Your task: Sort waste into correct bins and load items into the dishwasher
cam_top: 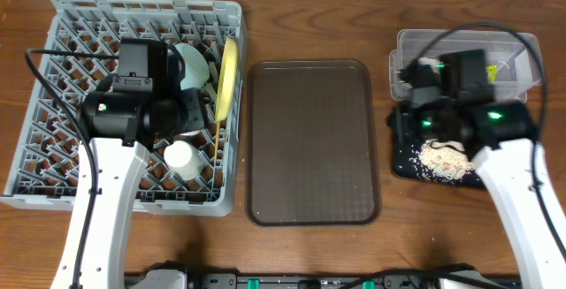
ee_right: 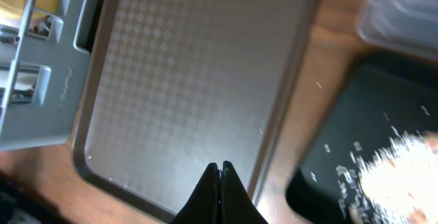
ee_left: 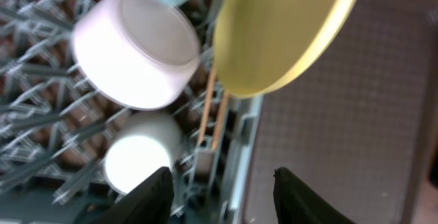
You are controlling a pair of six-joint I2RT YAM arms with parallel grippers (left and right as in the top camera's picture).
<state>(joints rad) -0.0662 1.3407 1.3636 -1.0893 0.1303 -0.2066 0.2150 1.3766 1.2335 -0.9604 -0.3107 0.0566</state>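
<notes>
The rack fills the left of the overhead view and holds a yellow plate on edge at its right side, a blue bowl beside it, a white cup lower down and thin sticks by the rack's wall. The tray in the middle is bare. The main risk is probably a knock. The left gripper hangs low over the cup and sticks with its fingers about half open and nothing between them, so a sideways swing could tip the plate or snag a finger in the grid. The sticks look thin enough to slip through. At the right, the right gripper is closed with nothing in it, near the black bin. A careless sweep there could scatter its loose white waste onto the table.
</notes>
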